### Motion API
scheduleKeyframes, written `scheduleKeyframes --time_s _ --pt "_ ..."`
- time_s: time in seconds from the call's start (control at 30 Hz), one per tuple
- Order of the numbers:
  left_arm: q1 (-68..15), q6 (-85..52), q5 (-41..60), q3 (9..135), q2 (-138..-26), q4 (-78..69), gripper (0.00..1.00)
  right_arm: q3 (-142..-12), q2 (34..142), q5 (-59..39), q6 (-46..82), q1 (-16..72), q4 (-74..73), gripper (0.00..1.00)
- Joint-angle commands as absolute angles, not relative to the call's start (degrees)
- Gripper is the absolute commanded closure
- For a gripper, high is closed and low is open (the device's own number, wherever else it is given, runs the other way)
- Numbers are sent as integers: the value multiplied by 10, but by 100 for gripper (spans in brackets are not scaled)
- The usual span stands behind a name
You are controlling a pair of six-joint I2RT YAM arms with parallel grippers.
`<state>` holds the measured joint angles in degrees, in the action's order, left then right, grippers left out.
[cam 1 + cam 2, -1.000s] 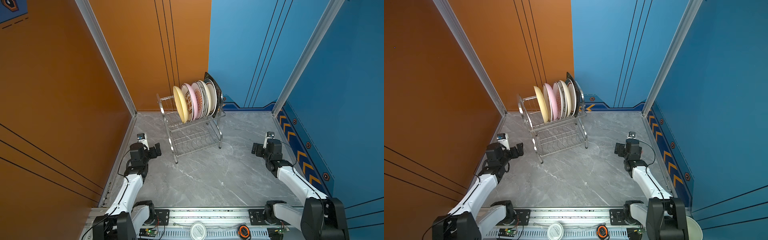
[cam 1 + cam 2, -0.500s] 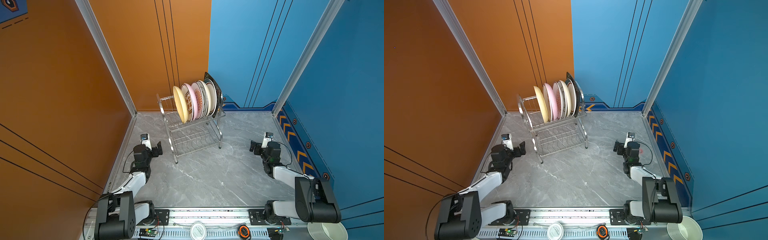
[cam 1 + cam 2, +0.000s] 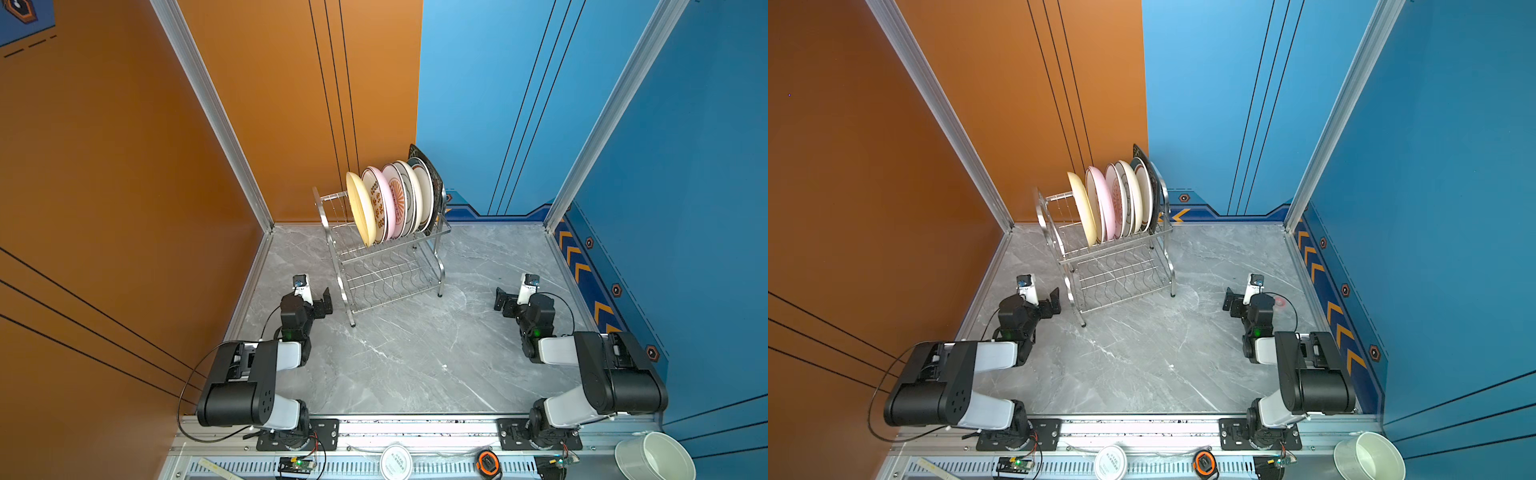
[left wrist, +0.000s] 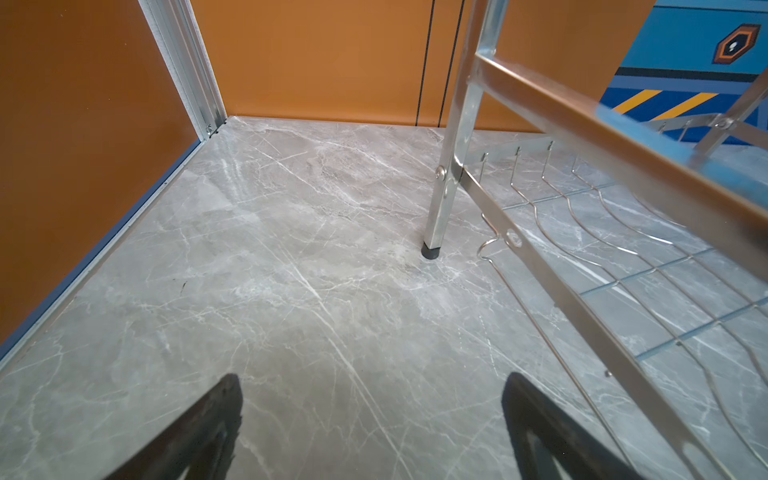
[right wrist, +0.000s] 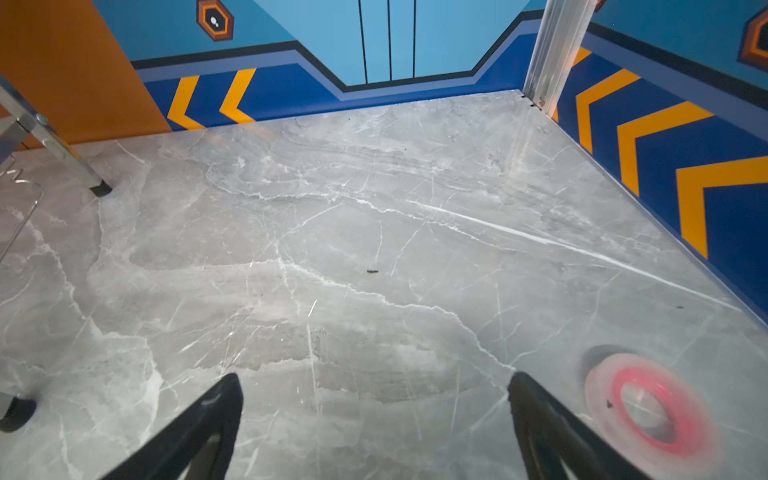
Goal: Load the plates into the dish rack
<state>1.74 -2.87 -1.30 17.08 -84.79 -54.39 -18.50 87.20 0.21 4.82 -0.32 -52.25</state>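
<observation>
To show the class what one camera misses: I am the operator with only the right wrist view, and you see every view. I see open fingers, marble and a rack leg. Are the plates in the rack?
Observer: Yes. In both top views the plates stand on edge in a row in the upper tier of the rack.
Operator: Is any plate lying on the table?
Observer: None shows on the table in either top view.
Operator: And the left gripper?
Observer: The left gripper is open, holds nothing, and sits low beside the rack's left end.
</observation>
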Motion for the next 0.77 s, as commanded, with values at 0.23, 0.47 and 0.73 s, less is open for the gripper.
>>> scheduleKeyframes --time_s 0.23,0.47,0.73 --pt "-2 -12 -77 159 -898 -647 2 -184 889 159 12 56 -585 0" --pt "-1 -11 -71 162 -900 -643 2 -188 887 151 14 54 -575 0" --pt "-2 -6 -60 169 -899 -628 2 -192 887 147 17 50 -565 0"
